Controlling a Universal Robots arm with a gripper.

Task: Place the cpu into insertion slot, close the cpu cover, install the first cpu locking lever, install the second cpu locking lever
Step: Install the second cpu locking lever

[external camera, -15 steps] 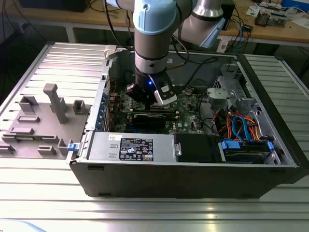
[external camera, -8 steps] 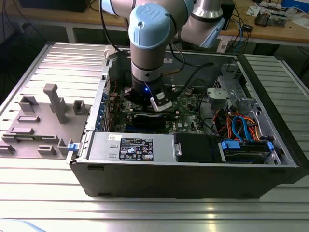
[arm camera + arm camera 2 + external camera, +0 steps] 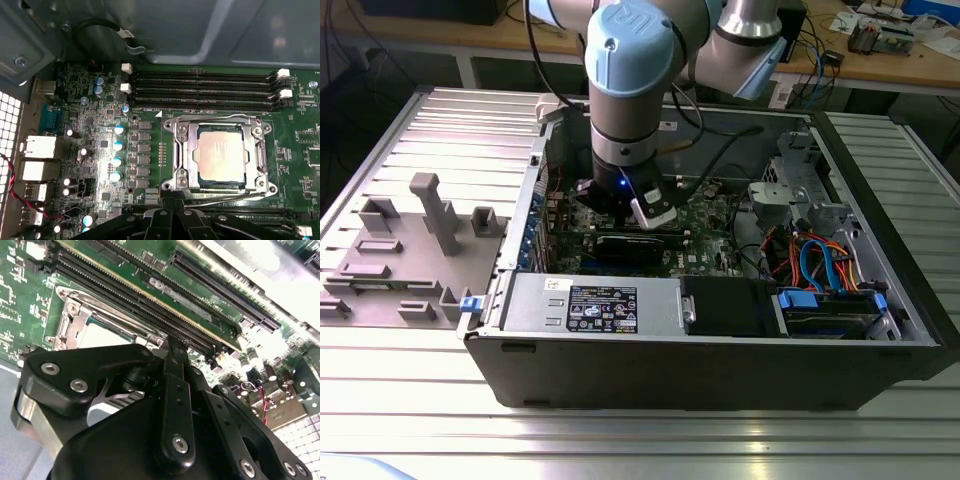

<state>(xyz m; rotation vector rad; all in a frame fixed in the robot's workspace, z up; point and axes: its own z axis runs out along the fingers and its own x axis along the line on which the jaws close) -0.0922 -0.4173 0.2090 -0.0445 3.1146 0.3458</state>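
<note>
One cpu sits in its socket on the green motherboard, seen in both wrist views. It is a flat square chip with a silvery, slightly golden top. One cpu cover, a thin silvery frame, lies closed around it, with the chip showing through its square opening. Four long black memory slots run just beside the socket. The gripper is just beside the socket's edge, its fingers pressed together and holding nothing. In the exterior view the arm reaches down into the open computer case.

Silvery-grey cpu, silver cpu cover, green mobo w/ black RAM slots
</note>
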